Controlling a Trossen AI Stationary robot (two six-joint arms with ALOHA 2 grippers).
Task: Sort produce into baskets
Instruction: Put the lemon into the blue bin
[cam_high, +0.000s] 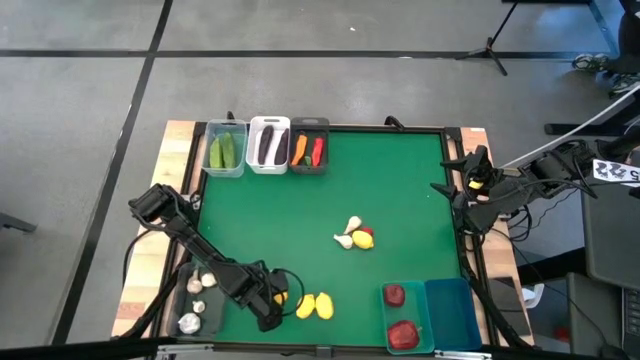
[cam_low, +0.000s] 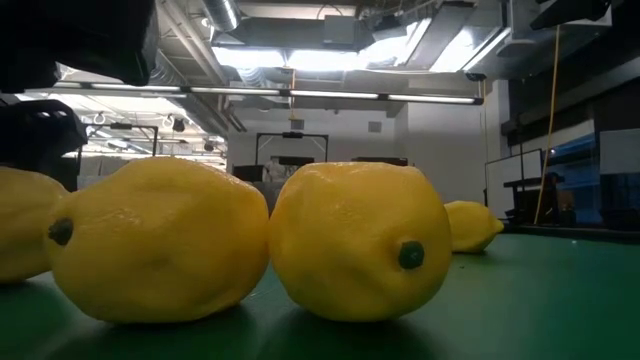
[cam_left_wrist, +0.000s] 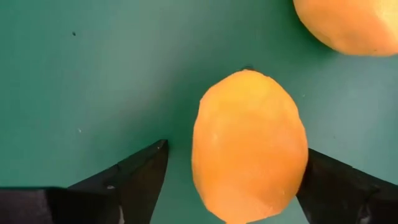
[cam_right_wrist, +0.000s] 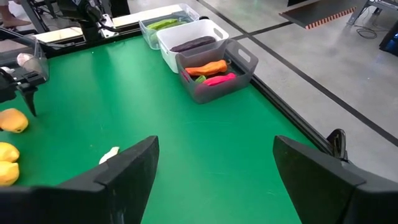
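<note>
Three yellow lemons lie on the green mat near the front edge. My left gripper (cam_high: 275, 300) points down over the leftmost lemon (cam_left_wrist: 249, 149), open, with one finger on each side of it. The other two lemons (cam_high: 307, 307) (cam_high: 324, 305) lie just to its right and fill the low view (cam_low: 160, 245) (cam_low: 360, 240). Mid-table, another lemon (cam_high: 364, 239) lies beside white garlic bulbs (cam_high: 348, 232). My right gripper (cam_right_wrist: 214, 168) waits open above the table's right edge. My left gripper straddles the lemon from above, fingers pointing down, across its width. One finger (cam_left_wrist: 336, 183) stands right at the lemon's side (cam_left_wrist: 300, 155); whether it touches, I cannot tell. The other finger (cam_left_wrist: 140, 171) is clearly apart. The lemon rests on the mat.
Along the far edge stand a clear bin (cam_high: 226, 148) with cucumbers, a white bin (cam_high: 268, 145) with eggplants, and a dark grey bin (cam_high: 309, 147) with a carrot and a chili. A dark bin (cam_high: 200, 300) with garlic is front left. Two teal bins (cam_high: 403, 318) (cam_high: 452, 312) are front right, one holding red fruits.
</note>
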